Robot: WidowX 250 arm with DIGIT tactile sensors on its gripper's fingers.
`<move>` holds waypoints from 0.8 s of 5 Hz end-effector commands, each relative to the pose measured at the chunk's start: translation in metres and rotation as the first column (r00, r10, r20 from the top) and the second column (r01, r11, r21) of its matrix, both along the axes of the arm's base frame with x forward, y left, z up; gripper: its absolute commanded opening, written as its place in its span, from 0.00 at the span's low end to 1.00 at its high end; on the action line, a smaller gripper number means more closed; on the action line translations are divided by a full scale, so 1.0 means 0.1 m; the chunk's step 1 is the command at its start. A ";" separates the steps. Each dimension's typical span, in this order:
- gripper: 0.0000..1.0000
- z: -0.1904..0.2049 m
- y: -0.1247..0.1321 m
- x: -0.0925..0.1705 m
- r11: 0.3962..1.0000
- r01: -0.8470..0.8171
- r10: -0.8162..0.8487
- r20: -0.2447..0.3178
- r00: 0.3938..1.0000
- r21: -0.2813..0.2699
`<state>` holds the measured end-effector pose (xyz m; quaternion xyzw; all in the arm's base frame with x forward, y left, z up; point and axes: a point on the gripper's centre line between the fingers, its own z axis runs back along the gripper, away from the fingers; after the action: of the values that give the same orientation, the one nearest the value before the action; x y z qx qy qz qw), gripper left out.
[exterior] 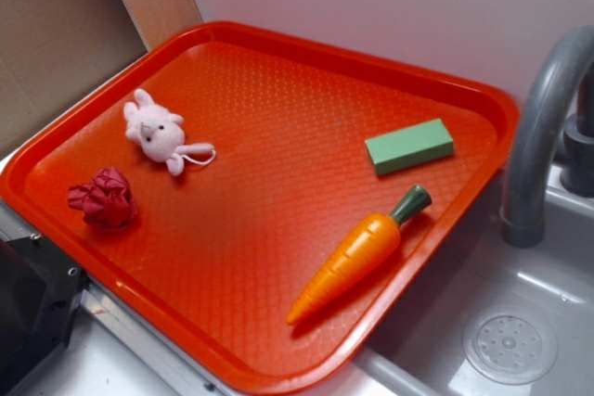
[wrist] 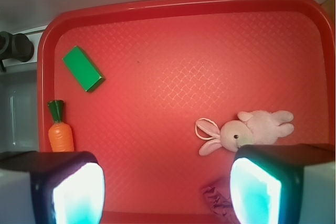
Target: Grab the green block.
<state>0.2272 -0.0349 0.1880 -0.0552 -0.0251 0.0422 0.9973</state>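
**One green block, well clear of spread jaws**

One green block lies flat on the tray, far from the gripper and off to its upper left in the wrist view, near the tray's left rim. The gripper's two fingers stand wide apart with nothing between them, held above the tray's near edge.

The red tray has a textured diamond-pattern floor and a raised rim. It sits beside a grey sink with a curved grey faucet, against a pale wall.

Just below the block, along the same left rim, lies the toy carrot, its dark green stem pointing toward the block without touching it. A pink plush bunny lies just ahead of the gripper's right-hand finger. A crumpled red cloth sits close under that finger, partly hidden. Open tray floor lies between the gripper and the block.
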 end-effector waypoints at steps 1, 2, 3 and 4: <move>1.00 0.00 0.00 0.00 1.000 0.000 0.000 0.000 1.000 0.000; 1.00 0.05 -0.27 0.14 0.996 0.082 -0.083 0.060 0.995 0.028; 1.00 0.05 -0.68 0.41 0.973 0.222 -0.228 0.109 0.967 0.071; 1.00 -0.01 -1.02 0.59 0.920 0.378 -0.391 0.189 0.901 0.103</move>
<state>0.2860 -0.1289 0.1669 -0.0214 -0.0871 -0.1514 0.9844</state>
